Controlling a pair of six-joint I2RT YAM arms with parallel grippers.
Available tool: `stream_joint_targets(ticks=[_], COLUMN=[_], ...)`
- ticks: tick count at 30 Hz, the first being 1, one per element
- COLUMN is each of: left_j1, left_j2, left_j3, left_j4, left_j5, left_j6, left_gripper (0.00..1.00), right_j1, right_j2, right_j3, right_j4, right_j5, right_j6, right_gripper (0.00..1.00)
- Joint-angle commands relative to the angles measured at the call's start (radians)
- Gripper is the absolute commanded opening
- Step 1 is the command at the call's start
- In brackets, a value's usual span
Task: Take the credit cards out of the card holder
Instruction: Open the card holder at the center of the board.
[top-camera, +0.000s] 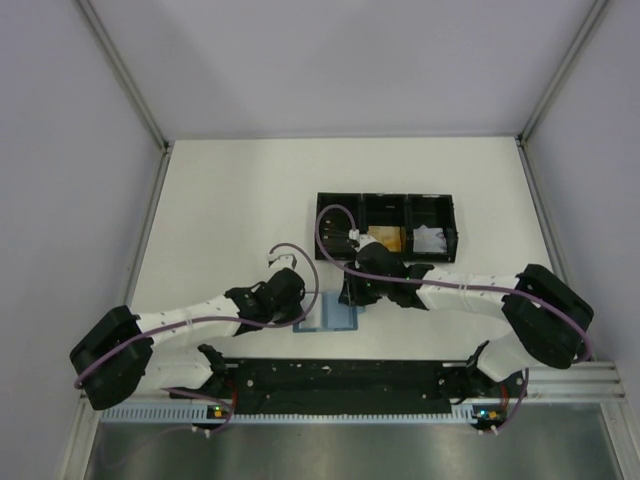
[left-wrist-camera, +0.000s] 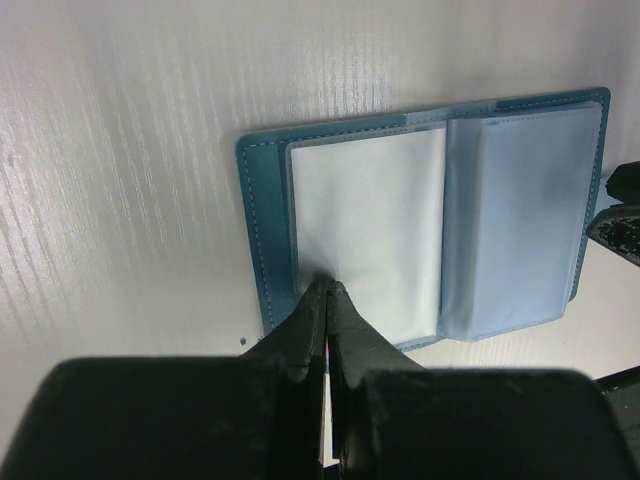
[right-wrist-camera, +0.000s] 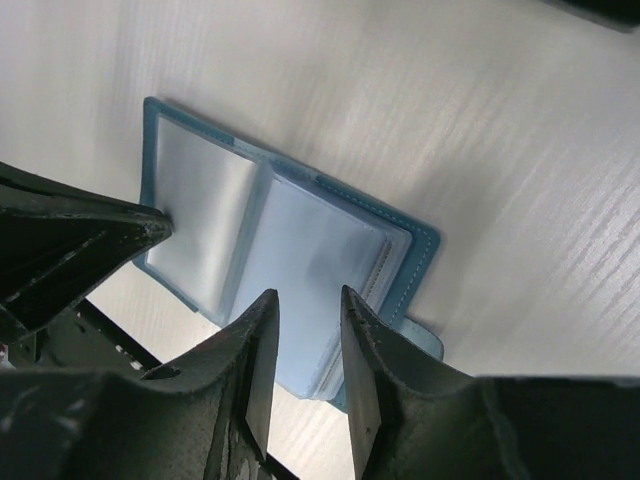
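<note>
Nearest the left wrist camera, the left end effector (left-wrist-camera: 328, 300) was seen with its jaws pressed fully together and its tip set against the near edge of the card holder (left-wrist-camera: 420, 215). Whether a thin sleeve edge was nipped between them could not be told. The card holder was laid open flat on the desk (left-wrist-camera: 120, 150), both pale leaves turned upward, near the black tray (top-camera: 385, 203) on the side toward the arm bases. The right end effector (right-wrist-camera: 307, 295) was held over the other leaf with its jaws partly apart and nothing between them. An orange-gold card (top-camera: 385, 240) was seen in the tray's middle compartment, beside a white wad (top-camera: 430, 240) in the right-hand one. No black card could be made out, and whether any card lay in the sleeves was hidden by their sheen. The step in hand was judged to be pinning the holder on one side while a card is sought on the other. To do it well, the left tip would best be pressed on the leaf's margin so the holder is not dragged. The right jaws would be lined up with a slot mouth, lowered at a shallow angle and closed only on a card's exposed edge. The card would then be drawn along the slot rather than upward, so that the leaf is not lifted or folded shut.
</note>
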Motion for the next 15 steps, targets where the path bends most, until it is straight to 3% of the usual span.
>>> stream_joint_targets(ticks=[1,5,15], left_j1=[0.0,0.0,0.0], left_j2=[0.007,0.007,0.005], left_j3=[0.007,0.009,0.009], left_j4=[-0.008,-0.009,0.0], left_j5=[-0.007,-0.007,-0.001], left_j6=[0.001,0.001,0.004], left_gripper=[0.0,0.0,0.0], right_j1=[-0.01,-0.01,-0.008], right_j2=[-0.014,-0.011,0.007], right_j3=[-0.012,-0.017,-0.023], right_j4=[0.044,0.046,0.06], right_j5=[0.011,0.005,0.011], right_j6=[0.028,0.031,0.048], right_gripper=[0.33,0.37,0.37])
